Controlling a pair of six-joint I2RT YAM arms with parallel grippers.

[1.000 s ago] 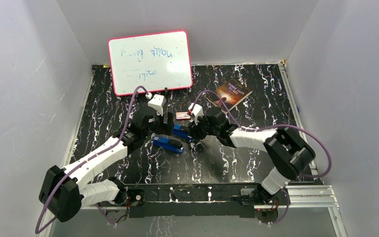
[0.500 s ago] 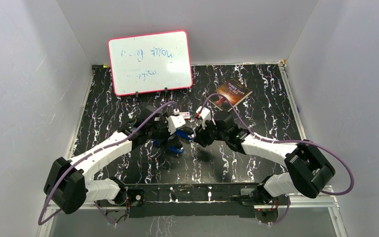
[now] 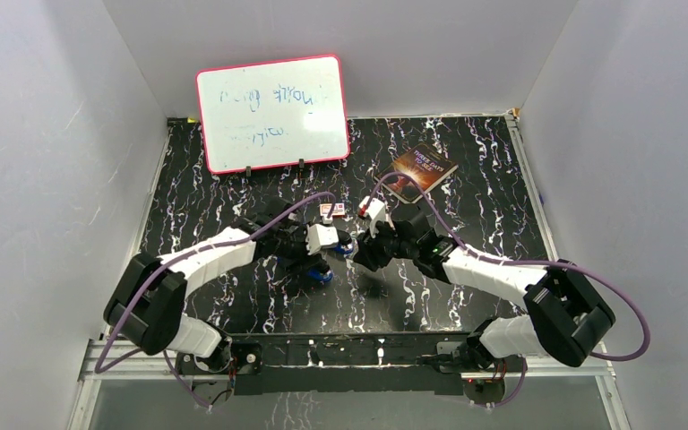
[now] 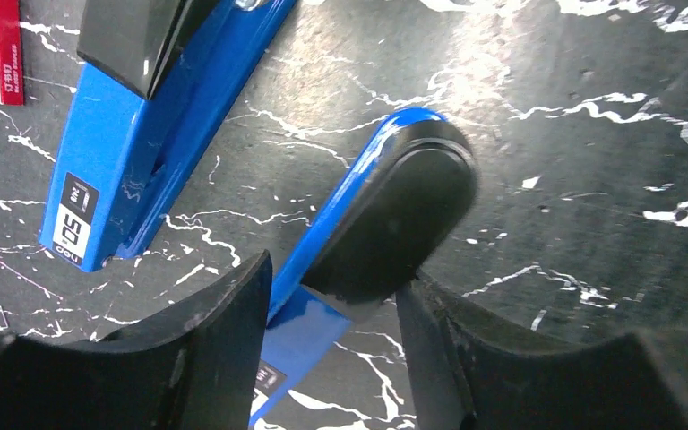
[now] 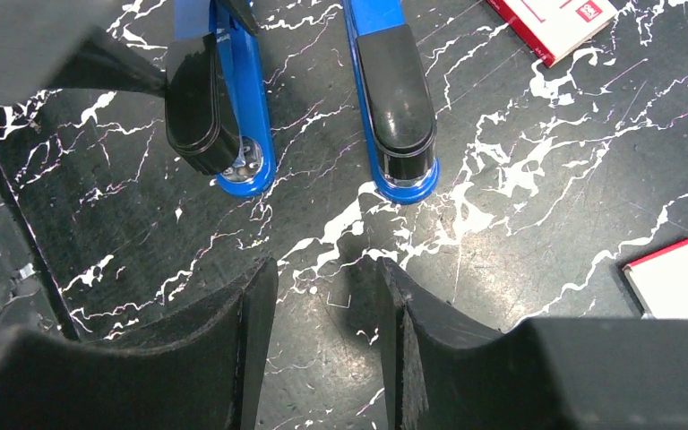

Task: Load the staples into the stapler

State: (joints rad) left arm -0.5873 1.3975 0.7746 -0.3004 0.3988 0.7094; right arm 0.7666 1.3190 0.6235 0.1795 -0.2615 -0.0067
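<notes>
Left gripper has its fingers on both sides of the black-capped end of a blue metal stapler; whether they press it, I cannot tell. Right gripper stands with jaws apart over the black marbled table, and a second blue stapler lies just beyond its fingertips. The staples I cannot make out.

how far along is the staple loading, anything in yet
Done: nothing that shows. No loose staples are visible, and the white box with a red label lies beside the work. In hand: the left gripper straddles the black-capped end of a blue stapler; a firm grip is not clear. The right gripper hangs open, holding nothing. Left: get staples out and into the stapler.
</notes>
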